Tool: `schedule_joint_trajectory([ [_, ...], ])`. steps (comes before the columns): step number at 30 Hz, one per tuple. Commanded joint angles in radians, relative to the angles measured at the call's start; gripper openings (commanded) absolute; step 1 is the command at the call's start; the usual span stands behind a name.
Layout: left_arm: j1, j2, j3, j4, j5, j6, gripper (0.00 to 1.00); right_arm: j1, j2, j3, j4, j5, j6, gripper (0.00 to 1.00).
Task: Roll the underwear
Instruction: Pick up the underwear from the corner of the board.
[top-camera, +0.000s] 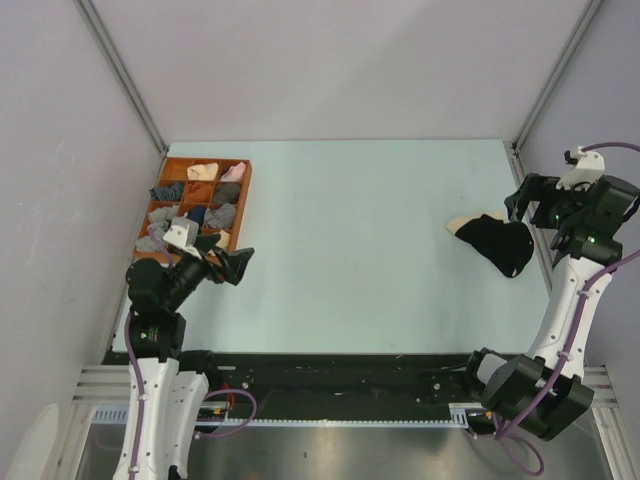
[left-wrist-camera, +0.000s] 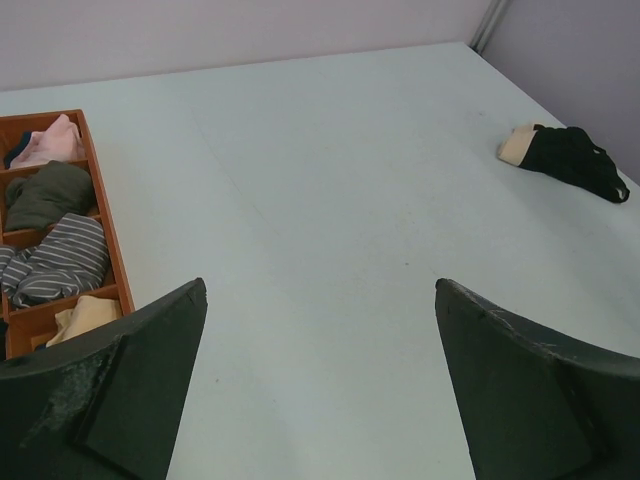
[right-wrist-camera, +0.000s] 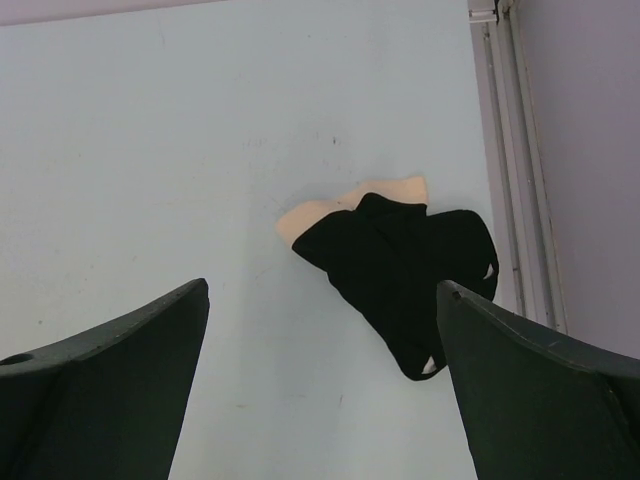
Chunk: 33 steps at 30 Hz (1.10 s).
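Observation:
The underwear (top-camera: 497, 243) is a crumpled black garment with a cream-beige edge, lying on the pale table near its right side. My right gripper (top-camera: 522, 205) hovers just above and to the right of it. In the right wrist view that gripper (right-wrist-camera: 324, 285) is open and empty, with the underwear (right-wrist-camera: 400, 270) ahead between its finger lines. My left gripper (top-camera: 235, 262) is at the left beside the tray. It is open (left-wrist-camera: 320, 285) over bare table, and the underwear (left-wrist-camera: 570, 160) is far off at the upper right.
A wooden compartment tray (top-camera: 245, 200) holding several small rolled bundles stands at the table's left edge and also shows in the left wrist view (left-wrist-camera: 100, 200). A metal frame rail (right-wrist-camera: 505, 150) and the wall run close behind the underwear on the right.

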Motion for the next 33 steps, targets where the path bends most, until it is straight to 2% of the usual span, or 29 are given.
schedule_joint_trajectory([
  [1, -0.003, -0.020, 0.003, 0.017, -0.009, -0.004, 1.00, -0.013, -0.011, -0.007, 0.041, -0.026, 0.042, 1.00],
  [6, -0.002, -0.030, 0.002, 0.014, -0.012, -0.003, 1.00, -0.077, 0.033, -0.007, -0.001, -0.261, 0.002, 1.00],
  [10, -0.002, -0.039, 0.002, 0.016, -0.017, -0.001, 1.00, -0.095, 0.055, -0.007, -0.115, -0.468, -0.233, 1.00],
  [13, -0.002, -0.048, 0.002, 0.019, -0.011, -0.003, 1.00, -0.085, 0.079, -0.007, -0.242, -0.526, -0.404, 1.00],
  [15, -0.003, -0.057, 0.002, 0.022, -0.012, -0.008, 1.00, -0.048, 0.098, -0.007, -0.293, -0.462, -0.473, 1.00],
  [19, -0.003, -0.080, -0.001, 0.002, -0.034, -0.017, 1.00, 0.099, 0.156, -0.007, -0.299, -0.063, -0.518, 0.99],
  [20, 0.000, -0.086, -0.003, -0.001, -0.034, -0.017, 1.00, 0.137, 0.184, -0.007, -0.284, -0.012, -0.515, 0.98],
  [23, -0.003, -0.111, -0.015, 0.002, -0.031, -0.021, 1.00, 0.208, 0.242, -0.007, -0.246, 0.162, -0.502, 0.90],
  [24, -0.002, -0.117, -0.019, 0.005, -0.023, -0.023, 1.00, 0.219, 0.265, -0.007, -0.236, 0.231, -0.495, 0.84],
  [30, -0.003, -0.112, -0.023, 0.008, -0.008, -0.024, 1.00, 0.315, 0.449, -0.007, -0.184, 0.344, -0.499, 0.70],
  [33, -0.003, -0.111, -0.026, 0.010, -0.009, -0.024, 1.00, 0.357, 0.539, -0.005, -0.095, 0.421, -0.482, 0.68],
])
